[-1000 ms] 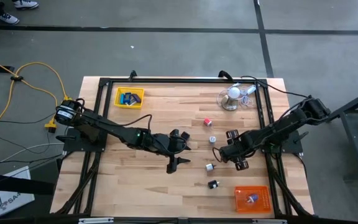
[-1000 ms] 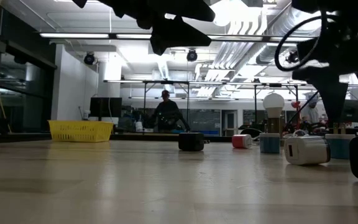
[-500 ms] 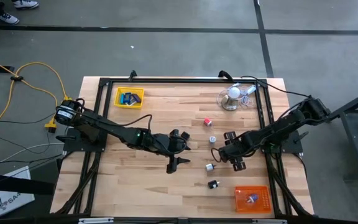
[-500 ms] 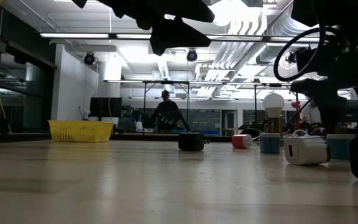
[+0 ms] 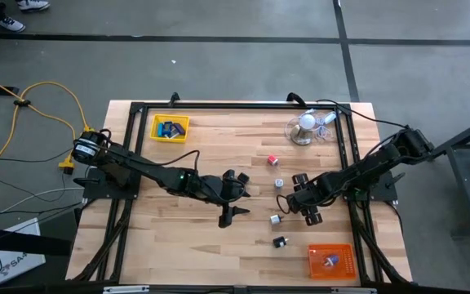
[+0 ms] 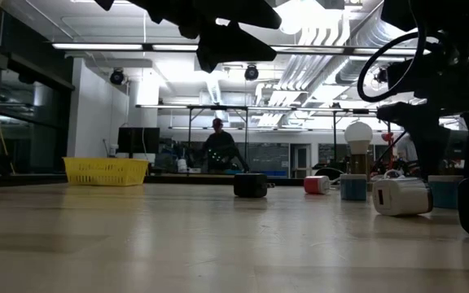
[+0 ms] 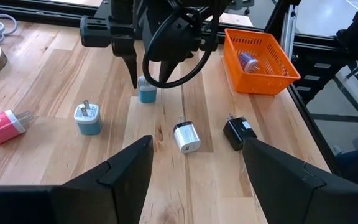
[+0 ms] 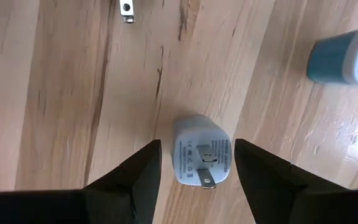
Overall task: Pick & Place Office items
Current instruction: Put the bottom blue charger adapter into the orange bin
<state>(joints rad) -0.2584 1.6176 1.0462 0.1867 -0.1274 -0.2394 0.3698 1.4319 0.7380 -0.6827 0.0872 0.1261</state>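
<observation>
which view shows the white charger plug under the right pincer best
The right wrist view: the white charger plug fills the frame between the open fingers, prongs visible. Left wrist view shows it small; high view not at all; low view side-on.

Teal charger [image 8: 347, 57] — edge-cropped

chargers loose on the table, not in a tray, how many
6: red charger, teal-and-white charger, teal charger behind the right gripper, white charger, two black chargers. More may be hidden.
</observation>
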